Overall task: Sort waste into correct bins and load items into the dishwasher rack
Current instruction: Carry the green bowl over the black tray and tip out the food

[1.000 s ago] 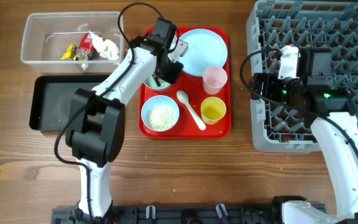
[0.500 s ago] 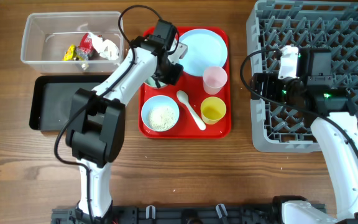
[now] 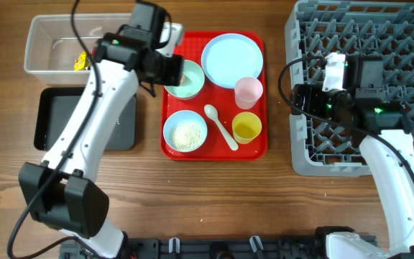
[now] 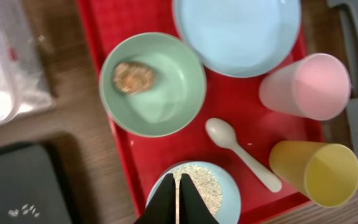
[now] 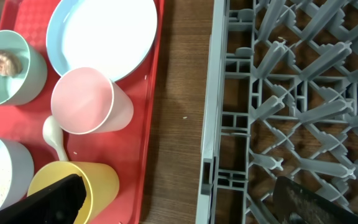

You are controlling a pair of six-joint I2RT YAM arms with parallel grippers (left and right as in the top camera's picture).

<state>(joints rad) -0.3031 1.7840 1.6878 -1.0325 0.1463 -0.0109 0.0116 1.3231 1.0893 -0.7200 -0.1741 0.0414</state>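
Worktop [image 3: 214, 194]: wood, red tray [image 3: 215, 92] central.
Left claw [image 4: 178, 180]: pressed together, empty, over tray's left edge.
Right claw [image 5: 179, 182]: spread, right of tray, at rack [image 3: 379, 43] edge.
Green bowl [image 4: 166, 99]: tray's top-left, holding brown bit [image 4: 133, 77].

1. Left arm [image 3: 92, 122]: white rounded links, black joint housings, and a thin black cable [image 3: 75, 18] looping above.
2. Right arm [image 3: 394, 173]: the same white links, with a black wrist block showing a green light [image 3: 376, 111].
3. Left gripper [image 4: 178, 180]: black fingers [image 4: 166, 205] tapering to thin tips.
4. Right gripper [image 5: 185, 202]: broad, flat black fingers [image 5: 48, 199].
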